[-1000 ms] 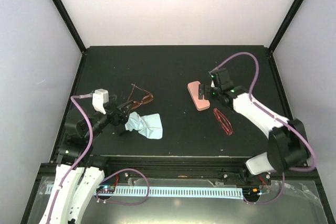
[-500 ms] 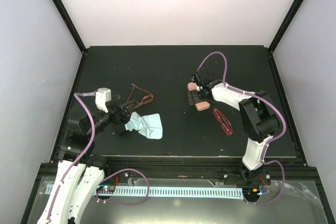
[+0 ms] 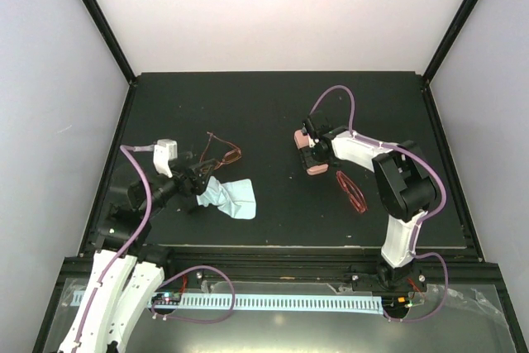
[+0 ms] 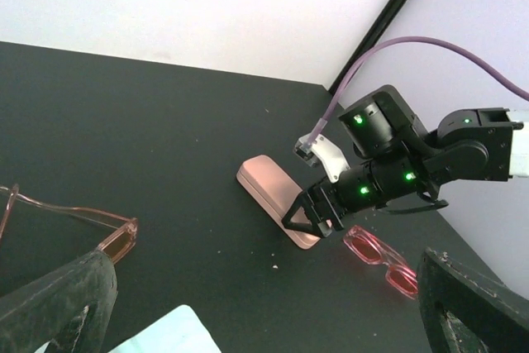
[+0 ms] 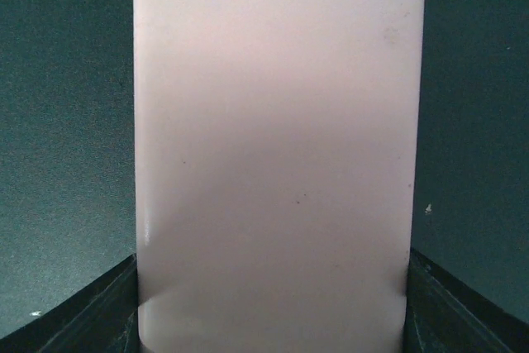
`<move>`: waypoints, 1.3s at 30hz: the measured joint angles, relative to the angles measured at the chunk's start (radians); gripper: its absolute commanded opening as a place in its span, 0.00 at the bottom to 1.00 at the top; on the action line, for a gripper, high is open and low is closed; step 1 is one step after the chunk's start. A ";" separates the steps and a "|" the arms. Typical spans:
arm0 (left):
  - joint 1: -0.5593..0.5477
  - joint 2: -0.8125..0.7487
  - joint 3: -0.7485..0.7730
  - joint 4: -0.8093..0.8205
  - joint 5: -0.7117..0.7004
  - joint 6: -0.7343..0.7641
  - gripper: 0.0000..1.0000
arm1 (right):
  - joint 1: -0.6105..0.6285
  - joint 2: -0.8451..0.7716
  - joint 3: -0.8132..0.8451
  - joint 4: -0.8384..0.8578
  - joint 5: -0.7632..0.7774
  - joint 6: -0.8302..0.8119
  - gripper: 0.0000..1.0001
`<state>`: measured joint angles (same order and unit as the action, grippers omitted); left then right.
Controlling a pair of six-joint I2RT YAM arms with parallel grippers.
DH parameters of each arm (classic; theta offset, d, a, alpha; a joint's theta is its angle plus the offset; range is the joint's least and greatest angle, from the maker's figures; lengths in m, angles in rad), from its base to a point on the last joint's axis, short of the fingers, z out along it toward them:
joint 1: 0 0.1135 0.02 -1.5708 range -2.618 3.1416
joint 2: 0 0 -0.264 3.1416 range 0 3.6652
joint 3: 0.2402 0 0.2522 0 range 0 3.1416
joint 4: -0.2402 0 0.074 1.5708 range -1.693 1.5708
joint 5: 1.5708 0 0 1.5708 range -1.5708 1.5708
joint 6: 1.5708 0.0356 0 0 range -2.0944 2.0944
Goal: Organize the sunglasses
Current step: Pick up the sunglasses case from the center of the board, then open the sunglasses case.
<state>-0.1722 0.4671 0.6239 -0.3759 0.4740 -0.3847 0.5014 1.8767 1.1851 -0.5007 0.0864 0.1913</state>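
Note:
The amber-brown sunglasses [image 3: 223, 153] lie unfolded on the black table, left of centre, and also show in the left wrist view [image 4: 111, 233]. The red sunglasses [image 3: 351, 191] lie at the right and show in the left wrist view [image 4: 383, 256] too. My left gripper [image 3: 197, 181] is open and empty, high over the pale blue cloth [image 3: 231, 196], just short of the amber pair. My right gripper [image 3: 312, 156] is closed on the near end of the pink case [image 3: 307, 142]. That case [image 5: 277, 146] fills the right wrist view, with one finger [image 5: 107, 312] at each side.
The blue cloth lies crumpled under the left gripper and shows at the bottom of the left wrist view [image 4: 169, 335]. Black frame posts and pale walls close in the table [image 3: 273, 105] on three sides.
My right arm swung left and came down onto the pink case, its jaws now around the case's near end. My left gripper edged slightly toward the amber sunglasses.

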 measured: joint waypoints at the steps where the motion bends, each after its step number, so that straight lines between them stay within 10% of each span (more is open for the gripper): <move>1: 0.000 0.001 -0.002 0.003 0.003 -0.006 0.99 | 0.000 0.000 0.000 0.000 -0.002 0.000 0.60; 23: -0.032 0.447 -0.073 0.330 0.259 -0.349 0.98 | 0.034 -0.387 -0.197 0.376 -0.734 0.388 0.60; 39: -0.137 0.654 -0.005 0.481 0.334 -0.417 0.88 | 0.138 -0.388 -0.220 0.563 -0.848 0.598 0.56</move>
<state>-0.3092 1.1210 0.6186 0.1051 0.8078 -0.8021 0.6395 1.4887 0.9653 0.0628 -0.7616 0.7891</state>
